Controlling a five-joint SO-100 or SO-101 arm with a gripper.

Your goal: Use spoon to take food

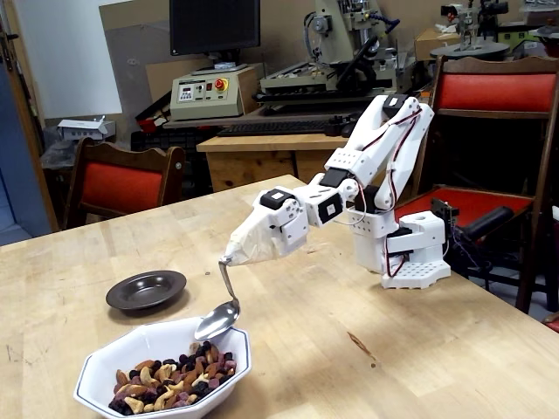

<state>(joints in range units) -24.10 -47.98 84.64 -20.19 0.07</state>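
In the fixed view a shiny metal spoon hangs bowl-down from my gripper, which is wrapped in beige tape and shut on the top of the thin bent handle. The spoon's oval bowl is empty and hovers right over the far rim of a white octagonal bowl at the table's front left. The food, a mix of tan curved nuts and dark purple and black bits, lies in the near part of that bowl, below and left of the spoon. The tape hides the fingers.
A small dark brown plate sits empty on the wooden table just behind the white bowl. The arm's white base stands at the right. Red-cushioned chairs line the far table edge.
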